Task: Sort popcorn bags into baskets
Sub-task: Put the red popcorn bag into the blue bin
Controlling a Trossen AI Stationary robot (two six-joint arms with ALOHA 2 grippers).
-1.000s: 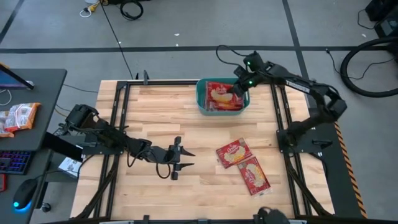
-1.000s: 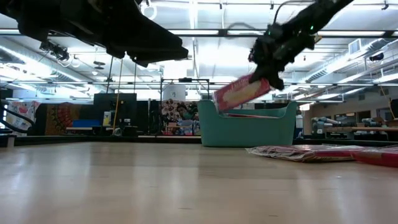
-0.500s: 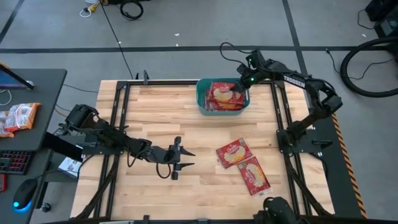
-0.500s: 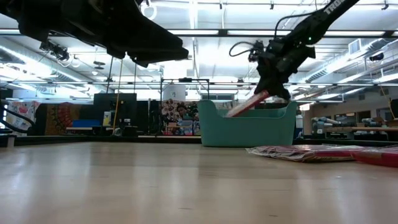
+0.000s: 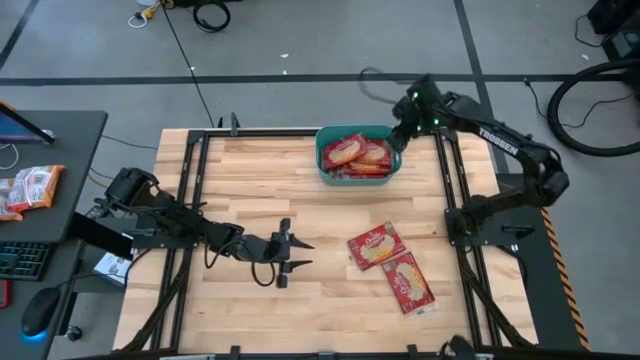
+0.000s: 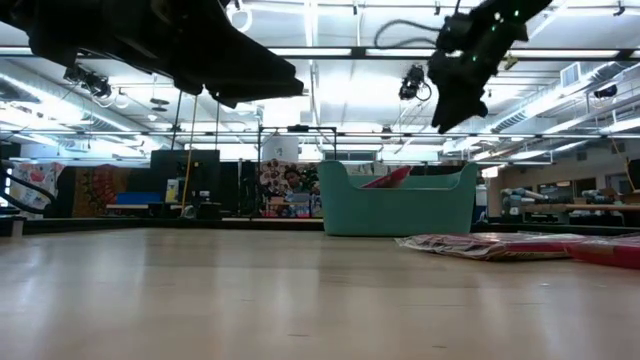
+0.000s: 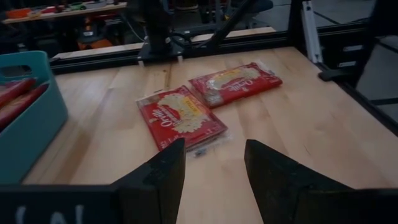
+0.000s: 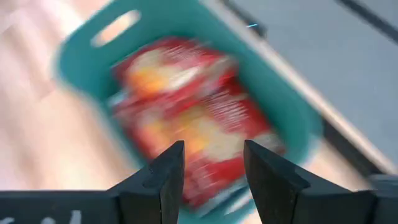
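The teal basket [image 5: 322, 165] stands at the table's far edge and holds several red popcorn bags [image 5: 355, 153]; one bag's corner [image 6: 390, 178] pokes above its rim. My right gripper [image 5: 397, 138] hovers open above the basket's right end, clear of the bags [image 8: 186, 118]. Two more popcorn bags [image 5: 375, 246] [image 5: 408, 281] lie flat on the table's right half. My left gripper [image 5: 290, 255] waits open over the table's middle, pointing toward those two bags [image 7: 183, 115].
Black frame rails [image 5: 190, 200] run along the table's left, right and far edges. A desk left of the table carries an orange-red packet [image 5: 30, 188], a keyboard and a mouse. Bare wood lies between the left gripper and the basket.
My right gripper lowered a tilted popcorn bag into the basket, opened and let it go. It then rose and drew slightly toward the table's right edge. The bag now lies in the basket with one corner above the rim.
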